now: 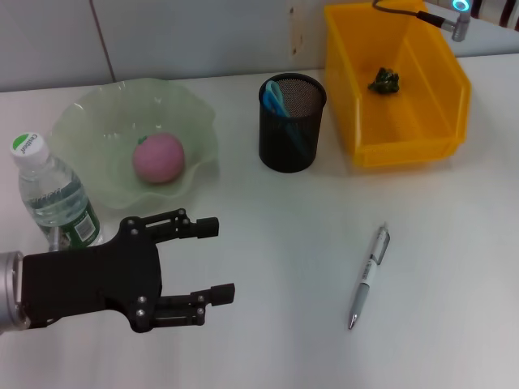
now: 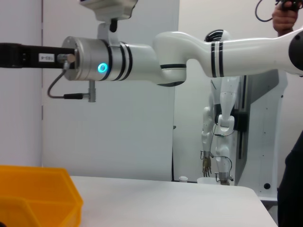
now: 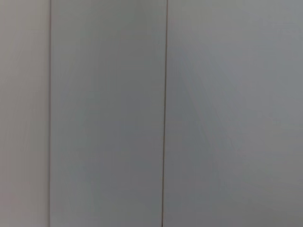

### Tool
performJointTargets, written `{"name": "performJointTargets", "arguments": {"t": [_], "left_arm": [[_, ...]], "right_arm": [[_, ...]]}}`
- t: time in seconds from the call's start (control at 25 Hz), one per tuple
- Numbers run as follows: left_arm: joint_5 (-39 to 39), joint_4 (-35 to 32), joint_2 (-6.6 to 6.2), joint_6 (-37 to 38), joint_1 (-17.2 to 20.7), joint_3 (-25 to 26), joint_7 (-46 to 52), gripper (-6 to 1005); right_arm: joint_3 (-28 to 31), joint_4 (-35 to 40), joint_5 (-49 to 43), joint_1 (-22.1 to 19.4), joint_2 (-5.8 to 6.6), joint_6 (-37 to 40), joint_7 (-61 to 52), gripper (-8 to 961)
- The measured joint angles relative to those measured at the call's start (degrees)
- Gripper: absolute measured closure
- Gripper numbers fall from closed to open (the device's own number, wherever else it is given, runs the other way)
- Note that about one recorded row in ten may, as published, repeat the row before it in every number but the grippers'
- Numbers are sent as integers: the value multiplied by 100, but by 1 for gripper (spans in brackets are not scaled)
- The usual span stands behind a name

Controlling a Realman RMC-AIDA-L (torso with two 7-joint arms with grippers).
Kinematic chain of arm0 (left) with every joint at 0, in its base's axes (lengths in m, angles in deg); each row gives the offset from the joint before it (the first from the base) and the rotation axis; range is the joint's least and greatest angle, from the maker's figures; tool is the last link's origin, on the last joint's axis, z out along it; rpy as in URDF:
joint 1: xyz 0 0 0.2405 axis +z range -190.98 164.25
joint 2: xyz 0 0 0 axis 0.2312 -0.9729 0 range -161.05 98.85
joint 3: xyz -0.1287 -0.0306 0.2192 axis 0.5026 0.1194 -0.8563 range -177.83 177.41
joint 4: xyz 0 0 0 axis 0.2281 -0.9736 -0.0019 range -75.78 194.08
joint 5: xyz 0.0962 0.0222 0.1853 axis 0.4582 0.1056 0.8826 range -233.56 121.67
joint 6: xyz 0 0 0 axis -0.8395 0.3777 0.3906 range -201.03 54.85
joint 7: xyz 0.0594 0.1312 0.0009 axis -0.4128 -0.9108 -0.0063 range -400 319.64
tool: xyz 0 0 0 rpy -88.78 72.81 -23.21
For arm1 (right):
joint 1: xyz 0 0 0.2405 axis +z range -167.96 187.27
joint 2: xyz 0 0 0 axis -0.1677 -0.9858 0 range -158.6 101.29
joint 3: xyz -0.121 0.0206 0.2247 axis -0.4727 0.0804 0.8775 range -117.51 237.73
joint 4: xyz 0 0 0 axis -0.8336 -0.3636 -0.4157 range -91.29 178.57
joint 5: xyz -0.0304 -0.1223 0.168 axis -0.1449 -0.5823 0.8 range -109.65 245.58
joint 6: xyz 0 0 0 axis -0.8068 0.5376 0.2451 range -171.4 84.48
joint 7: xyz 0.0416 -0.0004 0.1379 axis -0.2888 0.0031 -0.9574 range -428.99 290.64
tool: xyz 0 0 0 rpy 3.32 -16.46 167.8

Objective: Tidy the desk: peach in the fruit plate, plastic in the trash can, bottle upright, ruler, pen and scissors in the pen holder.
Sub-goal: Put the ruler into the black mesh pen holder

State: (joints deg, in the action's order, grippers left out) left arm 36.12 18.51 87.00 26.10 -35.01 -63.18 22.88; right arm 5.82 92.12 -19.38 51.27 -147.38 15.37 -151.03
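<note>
1. One white desk (image 1: pixel 268 267) stands before a pale panelled wall (image 1: pixel 178 36).
2. Left black gripper (image 1: pixel 212 261) hovers near-left, jaws released, holding nothing.
3. Right gripper: cannot tell.
4. Silver pen (image 1: pixel 369 277) lies near-right; pink peach (image 1: pixel 158 158) sits in the green glass plate (image 1: pixel 85 121).

A white table (image 1: pixel 276 243) fills the head view under a pale panelled wall (image 1: pixel 162 36) along the frame's top, while a person's hand (image 2: pixel 285 15) shows in the left wrist view's upper right corner.

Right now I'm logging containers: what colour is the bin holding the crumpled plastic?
Yellow-orange; the bin shows best in the head view.
</note>
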Motion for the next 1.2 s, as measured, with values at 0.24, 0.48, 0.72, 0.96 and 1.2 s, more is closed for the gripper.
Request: {"name": "performJointTargets", "arguments": {"t": [0.24, 0.48, 0.72, 0.96, 1.2], "left_arm": [[78, 32, -5, -1, -9, -89, -109, 212], [515, 38, 6, -67, -39, -94, -157, 212], [573, 5, -7, -84, -44, -85, -210, 212], [773, 17, -3, -119, -106, -91, -211, 212], [779, -3, -4, -109, -72, -100, -215, 212]], "right_arm": [[92, -264, 77, 86, 18, -50, 244, 574], [94, -696, 33, 278, 116, -262, 374, 574], [67, -916, 9, 398, 162, -433, 415, 574], [41, -1239, 6, 579, 109, -637, 686, 574], [-17, -1273, 3, 582, 61, -675, 694, 574]]}}
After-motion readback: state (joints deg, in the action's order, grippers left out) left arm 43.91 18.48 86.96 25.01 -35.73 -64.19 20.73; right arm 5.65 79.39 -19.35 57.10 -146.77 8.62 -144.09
